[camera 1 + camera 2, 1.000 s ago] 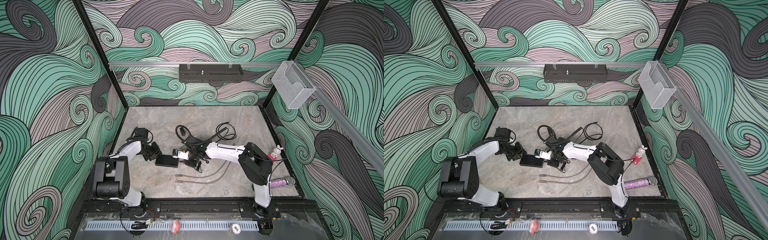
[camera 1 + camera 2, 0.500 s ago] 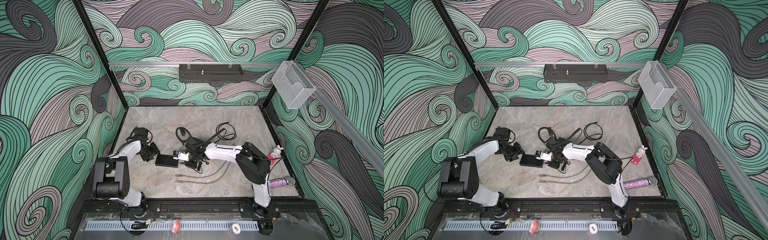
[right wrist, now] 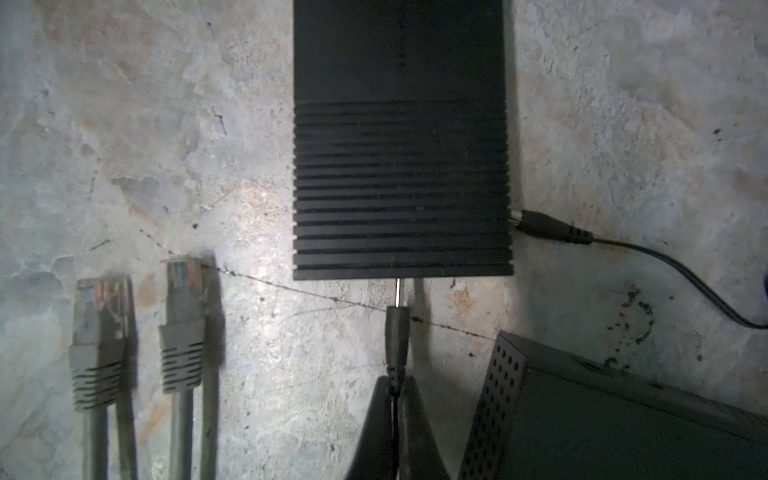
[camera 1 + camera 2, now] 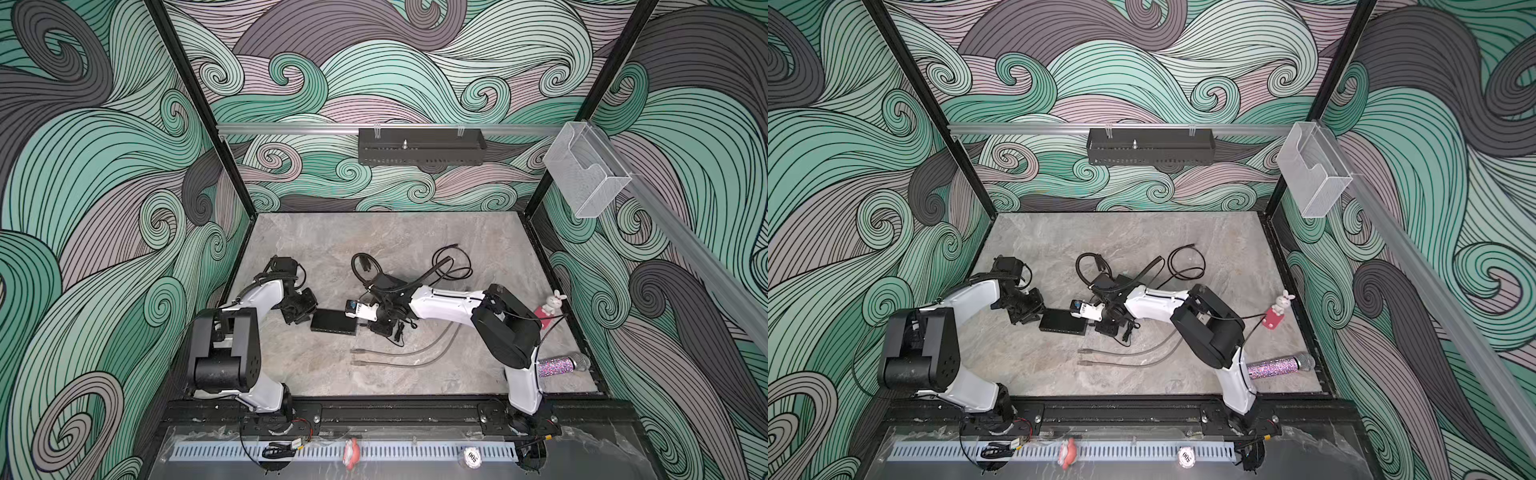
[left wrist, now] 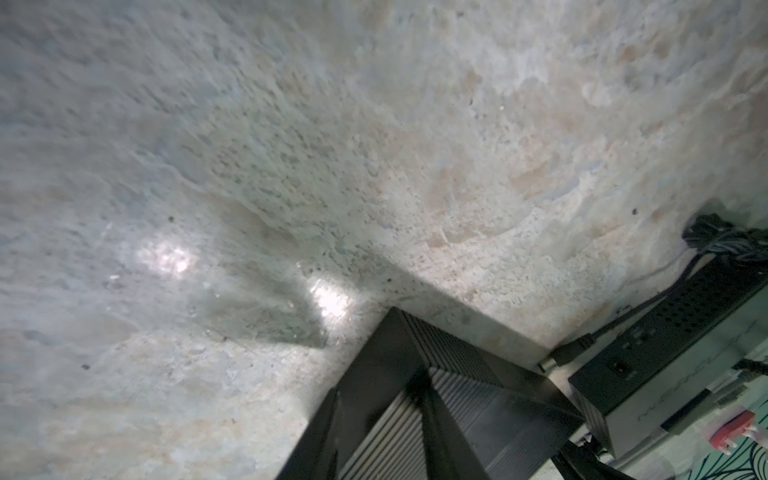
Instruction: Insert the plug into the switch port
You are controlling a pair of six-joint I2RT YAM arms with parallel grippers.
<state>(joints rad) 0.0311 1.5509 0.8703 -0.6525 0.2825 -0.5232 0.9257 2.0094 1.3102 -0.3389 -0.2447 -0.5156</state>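
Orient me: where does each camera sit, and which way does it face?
Top views: stereo pair high over the front rail, tilted down at the whole table; left arm and right arm show fully, meeting at the switch.
Left wrist: on the left arm, low, facing the table and a switch corner; the left hand shows.
Right wrist: on the right arm, facing the switch's edge; the right hand shows pinching the plug.
Shared: both wrist views hold the switch and the perforated box.
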